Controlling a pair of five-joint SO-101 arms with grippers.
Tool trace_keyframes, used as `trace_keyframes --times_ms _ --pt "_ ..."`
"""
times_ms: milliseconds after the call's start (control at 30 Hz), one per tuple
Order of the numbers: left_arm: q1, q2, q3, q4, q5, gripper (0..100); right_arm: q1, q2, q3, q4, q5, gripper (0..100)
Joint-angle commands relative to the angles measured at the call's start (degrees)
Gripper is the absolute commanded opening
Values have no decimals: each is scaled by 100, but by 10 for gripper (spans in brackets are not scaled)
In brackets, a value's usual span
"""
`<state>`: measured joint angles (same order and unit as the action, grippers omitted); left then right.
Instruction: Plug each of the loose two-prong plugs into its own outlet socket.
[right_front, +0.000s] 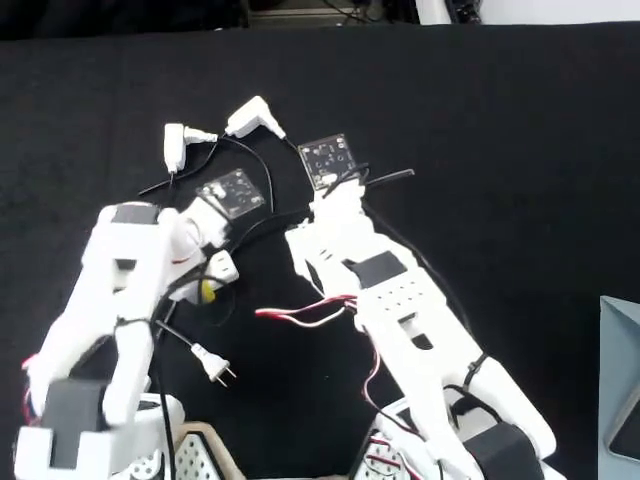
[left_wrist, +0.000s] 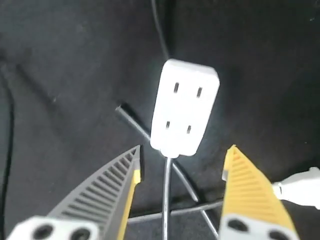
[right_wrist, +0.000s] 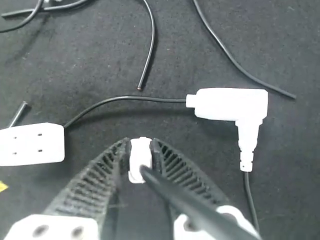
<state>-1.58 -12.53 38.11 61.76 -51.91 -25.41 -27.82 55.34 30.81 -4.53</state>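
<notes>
1. The left claw (left_wrist: 185, 152) hangs open over the black table (right_front: 500, 120). Its grey finger (left_wrist: 107, 185) and yellow finger (left_wrist: 250, 190) stand wide apart and clamp nothing.
2. A white outlet block (left_wrist: 182, 107) lies flat on the table just ahead of the gap between those fingers. Both pairs of slots face up and are unfilled, and a black cord (left_wrist: 159, 25) leaves its far end.
3. The right claw (right_wrist: 140, 144) is clamped on a small white plug (right_wrist: 136, 170), squeezed between its two black ribbed fingers. The plug's prongs cannot be made out.
4. Near the right claw, a white angled plug (right_wrist: 230, 105) lies on its side on the table. Its thin black cord curves across to the same outlet block (right_wrist: 32, 144), which has unfilled slots.
5. In the high view, a loose two-prong plug (right_front: 212, 366) lies on the table between the left arm (right_front: 120, 290) and the right arm (right_front: 400, 310), close to their bases. Its prongs point away from the left arm, and it touches neither claw.
6. Several loose black cord ends (right_wrist: 147, 55) trail over the table beyond the right claw.
</notes>
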Motion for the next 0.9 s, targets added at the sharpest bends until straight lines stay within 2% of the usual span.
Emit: trace_keyframes --times_ms 0,100,333,667,867 --pt "75 484 -629 -9 -70 265 79 -207 22 9 44 14" --pt "31 844 -804 -9 -35 262 79 -207 40 9 44 14" --pt "154 993 -778 44 158 132 79 -233 48 9 44 14" --pt "558 976 -505 70 1116 127 88 -251 57 18 44 14" --pt "1033 976 -505 721 1160 124 273 -251 40 26 44 14"
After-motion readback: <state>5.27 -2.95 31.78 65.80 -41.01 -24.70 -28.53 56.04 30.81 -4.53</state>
